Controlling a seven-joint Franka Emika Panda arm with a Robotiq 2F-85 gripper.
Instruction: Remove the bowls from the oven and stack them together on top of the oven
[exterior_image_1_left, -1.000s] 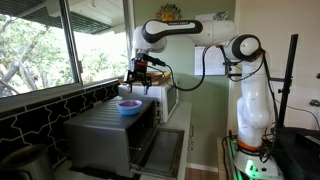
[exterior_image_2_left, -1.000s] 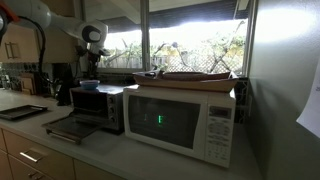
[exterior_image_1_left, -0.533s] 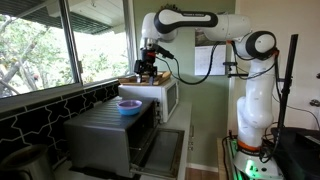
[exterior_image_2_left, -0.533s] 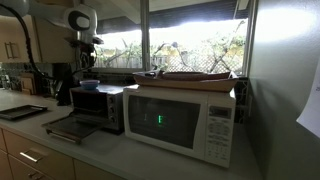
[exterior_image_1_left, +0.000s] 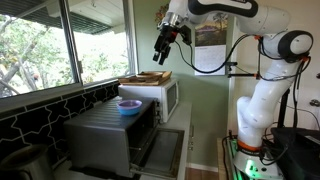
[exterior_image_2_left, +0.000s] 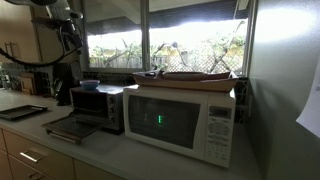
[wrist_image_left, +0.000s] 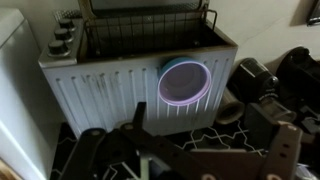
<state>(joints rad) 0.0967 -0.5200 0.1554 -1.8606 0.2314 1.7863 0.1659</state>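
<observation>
The two bowls (exterior_image_1_left: 129, 105) sit nested together on the flat top of the grey oven (exterior_image_1_left: 100, 135), the pink-lilac rim above the blue. From the wrist view the stack (wrist_image_left: 184, 80) shows as a lilac ring with a lilac inside and some blue outside it on the ribbed oven top (wrist_image_left: 110, 85). The blue of the stack also shows in an exterior view (exterior_image_2_left: 90, 84) on the oven (exterior_image_2_left: 97, 104). My gripper (exterior_image_1_left: 162, 48) hangs high in the air, well above and away from the bowls. Its fingers (wrist_image_left: 210, 150) are spread apart and hold nothing.
The oven door (exterior_image_1_left: 162, 152) hangs open and lies flat in front (exterior_image_2_left: 68, 127). A white microwave (exterior_image_2_left: 180, 120) stands beside the oven with a wooden tray (exterior_image_1_left: 146, 77) on top. Windows run behind the counter. A dark tray (exterior_image_2_left: 20, 112) lies on the counter.
My gripper has risen from just above the oven top, high up and away from the bowls. The bowls stay stacked on the oven.
</observation>
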